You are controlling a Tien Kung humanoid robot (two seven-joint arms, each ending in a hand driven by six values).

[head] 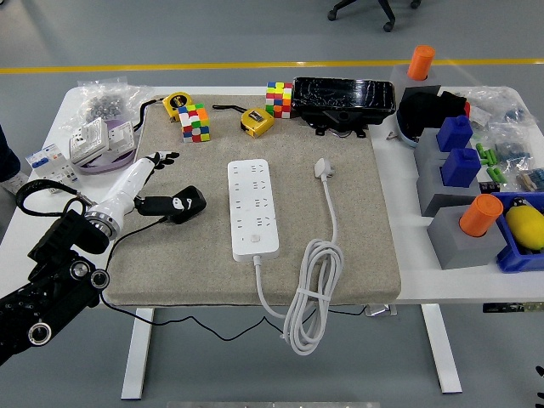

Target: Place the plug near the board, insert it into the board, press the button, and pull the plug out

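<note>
My left hand (160, 159) is hovering released over the mat's (357, 255) left edge, fingers spread, well apart from the board (251, 209) and the plug (324, 168).

Smooth white plastic, faintly glossy, on the power strip (250, 210); same white plastic on the plug (324, 167), with a rubbery matt cable (316, 280). Coarse, matt beige fabric (felt-like, slightly speckled) over the mat (357, 246). Glossy black wrap, crinkled and catching light, around the black box (344, 99). Shiny coloured plastic on the puzzle cubes (194, 123). Matt black casing with metal joints along the left arm (51, 272), a smooth white shell at the forearm. Smooth white laminate on the table (399, 170).
</note>
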